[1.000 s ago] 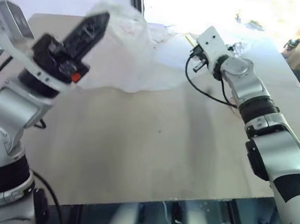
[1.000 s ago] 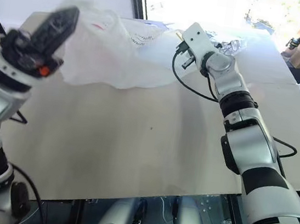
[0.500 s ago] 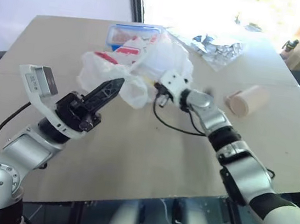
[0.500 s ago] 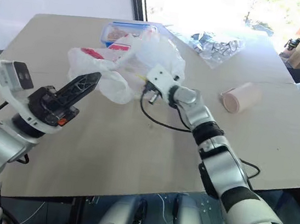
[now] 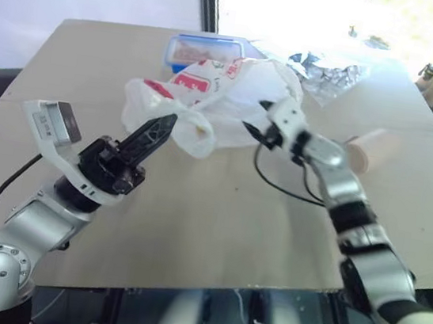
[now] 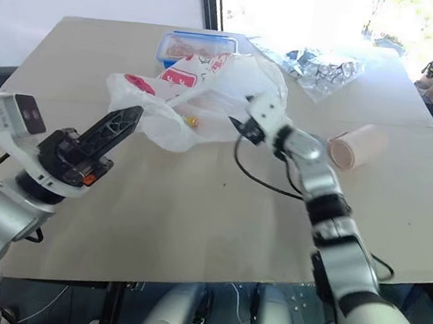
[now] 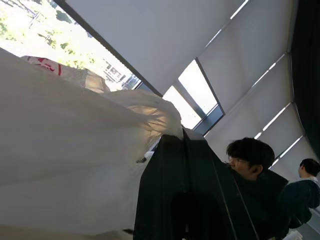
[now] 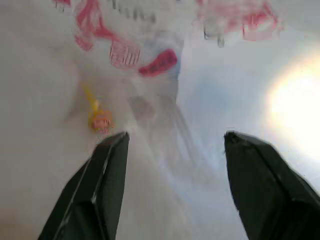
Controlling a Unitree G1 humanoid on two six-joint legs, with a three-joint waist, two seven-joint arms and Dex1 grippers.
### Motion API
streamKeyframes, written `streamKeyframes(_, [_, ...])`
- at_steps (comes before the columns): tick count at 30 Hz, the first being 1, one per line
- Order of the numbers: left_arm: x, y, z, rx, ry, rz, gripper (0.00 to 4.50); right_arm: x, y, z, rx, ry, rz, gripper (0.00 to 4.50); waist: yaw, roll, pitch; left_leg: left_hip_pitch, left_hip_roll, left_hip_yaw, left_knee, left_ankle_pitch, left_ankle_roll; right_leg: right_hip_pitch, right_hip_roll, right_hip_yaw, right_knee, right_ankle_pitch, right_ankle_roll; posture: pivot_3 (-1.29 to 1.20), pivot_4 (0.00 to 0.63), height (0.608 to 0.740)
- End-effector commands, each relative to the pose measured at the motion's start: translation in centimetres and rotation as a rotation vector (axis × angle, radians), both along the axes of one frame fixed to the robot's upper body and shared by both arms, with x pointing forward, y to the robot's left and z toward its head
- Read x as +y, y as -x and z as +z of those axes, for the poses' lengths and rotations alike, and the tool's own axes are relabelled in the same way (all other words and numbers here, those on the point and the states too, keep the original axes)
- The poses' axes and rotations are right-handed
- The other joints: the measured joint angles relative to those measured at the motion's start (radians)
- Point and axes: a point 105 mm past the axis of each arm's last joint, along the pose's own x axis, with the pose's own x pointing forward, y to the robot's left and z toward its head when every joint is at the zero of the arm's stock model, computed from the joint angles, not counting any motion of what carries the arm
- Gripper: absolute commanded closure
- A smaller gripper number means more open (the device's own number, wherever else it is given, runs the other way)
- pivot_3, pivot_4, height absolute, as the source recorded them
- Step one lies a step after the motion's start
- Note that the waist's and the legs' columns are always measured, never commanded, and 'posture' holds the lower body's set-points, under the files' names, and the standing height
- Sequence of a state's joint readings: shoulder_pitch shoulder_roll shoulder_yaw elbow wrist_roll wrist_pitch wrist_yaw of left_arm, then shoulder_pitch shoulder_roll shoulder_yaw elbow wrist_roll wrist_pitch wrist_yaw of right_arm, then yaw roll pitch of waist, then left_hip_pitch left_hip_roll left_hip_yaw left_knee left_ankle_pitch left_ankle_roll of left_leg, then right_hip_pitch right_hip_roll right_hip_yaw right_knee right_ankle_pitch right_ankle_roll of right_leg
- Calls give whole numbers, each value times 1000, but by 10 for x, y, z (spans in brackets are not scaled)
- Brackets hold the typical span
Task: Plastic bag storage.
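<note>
The thin, crinkly white translucent plastic bag (image 5: 225, 99) with red square logos and red print lies bunched on the light wooden table (image 5: 191, 231), in its far middle part. Something small and yellow shows through the film. The left gripper (image 5: 161, 128), its two black fingers pressed together, pinches the bag's near-left edge, which hangs off the tips. The right gripper (image 8: 172, 165) sits just at the bag's right side with its fingers spread apart, film between them but not clamped. Just behind the bag stands a small clear blue-lidded food box (image 5: 203, 48).
</note>
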State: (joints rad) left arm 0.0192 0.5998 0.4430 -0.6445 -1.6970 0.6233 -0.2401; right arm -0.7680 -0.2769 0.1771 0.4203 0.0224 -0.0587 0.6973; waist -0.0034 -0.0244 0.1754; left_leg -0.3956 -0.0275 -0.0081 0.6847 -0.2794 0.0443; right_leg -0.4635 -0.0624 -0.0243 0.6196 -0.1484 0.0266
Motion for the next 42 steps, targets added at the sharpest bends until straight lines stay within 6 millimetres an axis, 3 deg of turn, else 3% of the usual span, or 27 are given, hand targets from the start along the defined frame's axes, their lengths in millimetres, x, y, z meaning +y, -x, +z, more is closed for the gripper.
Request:
streamKeyframes(1, [-1, -1, 6, -42, -3, -2, 4500, -35, 59, 55, -9, -68, 82, 1409, 4, 2, 1, 0, 0, 1, 0, 0, 0, 0, 0, -1, 0, 0, 0, 0, 150, 740])
streamKeyframes(4, [-1, -5, 4, -40, 1, -3, 4500, -56, 88, 62, 77, -73, 45, 1409, 6, 4, 1, 1, 0, 2, 0, -1, 2, 0, 1, -2, 0, 0, 0, 0, 150, 740])
streamKeyframes(6, [-3, -8, 4, -41, 3, -13, 4500, -95, 71, 50, 100, 34, -211, 1409, -2, 4, 1, 4, 3, 4, 0, -3, 5, 3, 3, -1, 0, -1, 0, 0, 150, 740])
streamKeyframes(8, [-6, -11, 3, -41, 6, -22, 4500, -140, 51, 44, 112, 97, -456, 1409, -2, 3, 1, 17, 5, 4, 0, -4, 6, 18, 6, -2, -4, -7, -1, 0, 150, 740])
streamKeyframes(11, [-8, -14, 3, -44, 7, -33, 4500, -186, 27, 46, 161, 68, -645, 1409, -2, 3, 1, 17, 5, 5, 1, -3, 6, 21, 7, -2, -10, -6, -3, 0, 150, 740])
streamKeyframes(15, [-9, -16, 3, -51, 5, -37, 4500, -223, -4, 59, 313, -130, -728, 1409, -10, 4, 1, 17, 6, 9, 2, -3, 7, 21, 10, 4, -9, -4, -3, 0, 150, 740])
streamKeyframes(18, [-10, -14, 3, -57, 9, -37, 4500, -235, -21, 66, 441, -267, -680, 1409, -12, 4, 2, 17, 8, 13, 0, -3, 7, 18, 12, 7, -10, -1, -8, 0, 150, 740])
streamKeyframes(22, [-11, -11, 2, -59, 18, -27, 4500, -233, -31, 65, 539, -288, -595, 1409, -8, 4, 2, 15, 12, 13, -1, -5, 9, 18, 14, 8, -13, -1, -8, 0, 150, 740])
streamKeyframes(29, [-10, -4, 1, -59, 22, -7, 4500, -235, -25, 9, 749, -131, -592, 1409, -7, 3, 1, 11, 10, 19, -2, -8, 13, 16, 10, 11, -20, -1, -8, 0, 150, 740])
streamKeyframes(31, [-10, -2, 1, -61, 22, 1, 4500, -235, -19, 0, 788, -81, -569, 1409, -8, 2, 0, 12, 10, 21, -2, -8, 14, 16, 9, 12, -21, -1, -8, 0, 150, 740])
streamKeyframes(35, [-8, 2, 1, -59, 23, 25, 4500, -217, -6, 13, 867, -101, -354, 1409, -11, 2, 0, 13, 11, 22, -2, -8, 14, 17, 10, 12, -24, -1, -7, 0, 150, 740])
streamKeyframes(37, [-7, 4, 1, -57, 21, 31, 4500, -207, 5, 17, 911, -74, -221, 1409, -14, 2, 0, 14, 12, 24, -2, -8, 14, 17, 11, 13, -24, -1, -7, 0, 150, 740])
streamKeyframes(42, [-5, 2, 1, -56, 20, 37, 4500, -187, 42, 3, 959, 34, -23, 1409, -1, 2, 0, 15, 13, 24, -2, -8, 14, 17, 12, 13, -21, 0, -7, 0, 150, 740])
